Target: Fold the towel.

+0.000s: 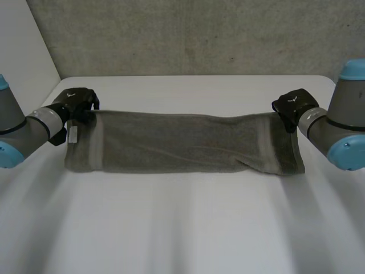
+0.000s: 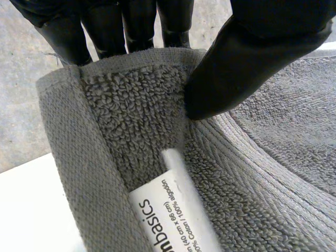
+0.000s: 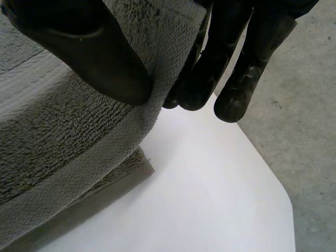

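Towel [image 1: 182, 142] pinched at both end corners.
It lies long across the worktop [image 1: 182, 228]; my left hand [image 1: 77, 104] and right hand [image 1: 293, 105] each clamp fingers [image 2: 105, 26] and thumb on a hemmed corner. Soft, limp and light, I judge.

White label [image 2: 173, 210] on the towel [image 2: 105, 126]: I read "basics" in large print, its start cut off.
Small print beside it: I make out "(40 cm x 66 cm)" and "Cotton | 100% algodón".
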Available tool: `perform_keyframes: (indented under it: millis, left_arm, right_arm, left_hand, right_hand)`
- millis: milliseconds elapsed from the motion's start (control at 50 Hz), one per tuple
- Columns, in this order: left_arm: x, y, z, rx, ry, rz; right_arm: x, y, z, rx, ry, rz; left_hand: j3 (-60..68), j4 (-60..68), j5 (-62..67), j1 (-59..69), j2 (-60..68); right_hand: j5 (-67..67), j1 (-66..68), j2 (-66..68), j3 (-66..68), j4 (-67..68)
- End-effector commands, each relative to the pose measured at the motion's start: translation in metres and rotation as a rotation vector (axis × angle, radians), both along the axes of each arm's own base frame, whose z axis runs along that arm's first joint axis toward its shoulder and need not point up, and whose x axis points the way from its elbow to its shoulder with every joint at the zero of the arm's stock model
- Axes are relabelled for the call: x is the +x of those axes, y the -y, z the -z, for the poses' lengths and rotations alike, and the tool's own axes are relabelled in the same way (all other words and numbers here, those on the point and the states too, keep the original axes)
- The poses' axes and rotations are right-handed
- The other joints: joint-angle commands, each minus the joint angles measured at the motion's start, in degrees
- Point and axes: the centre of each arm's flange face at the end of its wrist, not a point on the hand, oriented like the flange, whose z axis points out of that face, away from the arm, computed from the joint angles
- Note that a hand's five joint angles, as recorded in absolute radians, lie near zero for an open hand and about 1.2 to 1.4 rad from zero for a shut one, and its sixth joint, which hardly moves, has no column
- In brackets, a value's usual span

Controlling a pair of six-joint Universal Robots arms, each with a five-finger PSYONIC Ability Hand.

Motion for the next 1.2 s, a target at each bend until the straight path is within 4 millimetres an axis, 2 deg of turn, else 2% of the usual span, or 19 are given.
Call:
perform_keyframes:
  millis: [20, 180, 200, 220, 240, 260, 280, 400, 440, 500, 540, 660, 820, 1000, 1020, 1040, 1080, 1140, 1200]
  left_arm:
    - [-0.001, 0.009, 0.011, -0.005, 0.003, -0.019]
    - [0.0, 0.02, 0.021, -0.013, 0.009, -0.043]
    - [0.001, 0.02, 0.022, -0.011, 0.009, -0.045]
    - [0.001, 0.02, 0.021, -0.012, 0.008, -0.045]
    - [0.001, 0.02, 0.021, -0.012, 0.008, -0.045]
    - [0.0, 0.02, 0.019, -0.012, 0.007, -0.045]
    - [0.0, 0.02, 0.019, -0.012, 0.007, -0.045]
    - [-0.006, 0.01, 0.0, -0.018, -0.007, -0.032]
    - [-0.005, 0.0, -0.011, -0.013, -0.015, -0.028]
    - [-0.005, -0.007, -0.018, -0.011, -0.016, -0.025]
    - [-0.004, -0.023, -0.03, -0.008, -0.017, -0.022]
    - [-0.002, -0.054, -0.041, -0.001, -0.016, -0.017]
    - [-0.006, -0.098, -0.026, -0.048, -0.019, 0.0]
    - [-0.015, -0.108, -0.012, -0.066, -0.021, 0.028]
    - [-0.016, -0.108, -0.011, -0.064, -0.022, 0.031]
    - [-0.016, -0.108, -0.011, -0.064, -0.022, 0.031]
    - [-0.02, -0.11, -0.01, -0.068, -0.024, 0.04]
    - [-0.02, -0.11, -0.01, -0.074, -0.025, 0.04]
    - [-0.02, -0.11, -0.01, -0.074, -0.025, 0.04]
  right_arm:
    - [0.002, 0.012, 0.009, -0.03, -0.008, 0.029]
    - [0.004, 0.023, 0.019, -0.039, -0.009, 0.041]
    - [0.004, 0.024, 0.021, -0.038, -0.01, 0.041]
    - [0.005, 0.024, 0.022, -0.038, -0.009, 0.038]
    - [0.005, 0.024, 0.022, -0.038, -0.009, 0.038]
    - [0.005, 0.025, 0.022, -0.046, -0.006, 0.04]
    - [0.006, 0.026, 0.019, -0.063, 0.002, 0.041]
    - [0.008, 0.023, -0.005, -0.125, 0.055, 0.053]
    - [0.004, 0.013, -0.027, -0.147, 0.138, 0.072]
    - [0.002, 0.007, -0.038, -0.155, 0.184, 0.082]
    - [-0.004, -0.012, -0.054, -0.163, 0.25, 0.09]
    - [-0.012, -0.044, -0.058, -0.136, 0.267, 0.086]
    - [-0.016, -0.081, -0.007, 0.046, 0.169, 0.035]
    - [-0.027, -0.073, 0.036, 0.109, 0.077, 0.039]
    - [-0.029, -0.068, 0.044, 0.108, 0.076, 0.043]
    - [-0.029, -0.068, 0.044, 0.108, 0.076, 0.043]
    - [-0.03, -0.061, 0.052, 0.083, 0.078, 0.04]
    - [-0.03, -0.058, 0.056, 0.071, 0.081, 0.038]
    - [-0.03, -0.057, 0.057, 0.068, 0.083, 0.039]
  left_hand:
    - [2.6, 2.0, 4.2, 6.1, 2.7]
    - [2.6, 2.0, 4.2, 6.1, 2.7]
    - [-4.7, -5.4, -3.1, -1.2, -4.6]
    - [-34.3, -34.9, -32.6, -30.7, -34.2]
    - [-34.6, -35.2, -32.9, -31.0, -34.5]
    - [-57.0, -57.7, -55.4, -53.5, -57.0]
    - [-57.3, -57.9, -55.6, -53.7, -57.2]
    - [-63.7, -64.3, -62.0, -60.1, -63.6]
    - [-63.7, -64.3, -62.0, -60.1, -63.6]
    - [-63.3, -64.0, -61.7, -59.8, -63.2]
    - [-63.0, -63.6, -61.4, -59.4, -62.9]
    - [-62.6, -63.3, -61.0, -59.1, -62.6]
    - [-61.8, -62.4, -60.2, -58.3, -61.7]
    - [-57.6, -58.2, -56.0, -54.1, -57.5]
    - [-40.6, -41.3, -39.0, -37.1, -40.5]
    - [-40.4, -41.1, -38.8, -36.9, -40.4]
    - [-16.3, -16.9, -14.7, -12.8, -16.2]
    - [-0.8, -1.5, 0.8, 2.7, -0.7]
    - [2.6, 2.0, 4.2, 6.1, 2.7]
  right_hand:
    - [3.4, 3.4, 3.8, 3.9, 3.2]
    - [3.4, 3.4, 3.8, 3.9, 3.2]
    - [3.4, 3.4, 3.8, 3.9, 3.2]
    - [-19.5, -19.6, -19.1, -19.1, -19.7]
    - [-19.8, -19.8, -19.4, -19.3, -20.0]
    - [-55.9, -55.9, -55.5, -55.4, -56.1]
    - [-66.6, -66.6, -66.2, -66.1, -66.8]
    - [-66.6, -66.6, -66.2, -66.1, -66.8]
    - [-66.6, -66.6, -66.2, -66.1, -66.8]
    - [-66.6, -66.6, -66.2, -66.1, -66.8]
    - [-66.6, -66.6, -66.2, -66.1, -66.8]
    - [-66.6, -66.6, -66.2, -66.1, -66.8]
    - [-66.6, -66.6, -66.2, -66.1, -66.8]
    - [-52.6, -52.6, -52.2, -52.1, -52.8]
    - [-51.1, -51.1, -50.7, -50.6, -51.3]
    - [-51.0, -51.1, -50.7, -50.6, -51.3]
    - [-49.9, -49.9, -49.5, -49.4, -50.1]
    - [-44.2, -44.2, -43.8, -43.7, -44.4]
    - [-40.0, -40.0, -39.6, -39.5, -40.2]
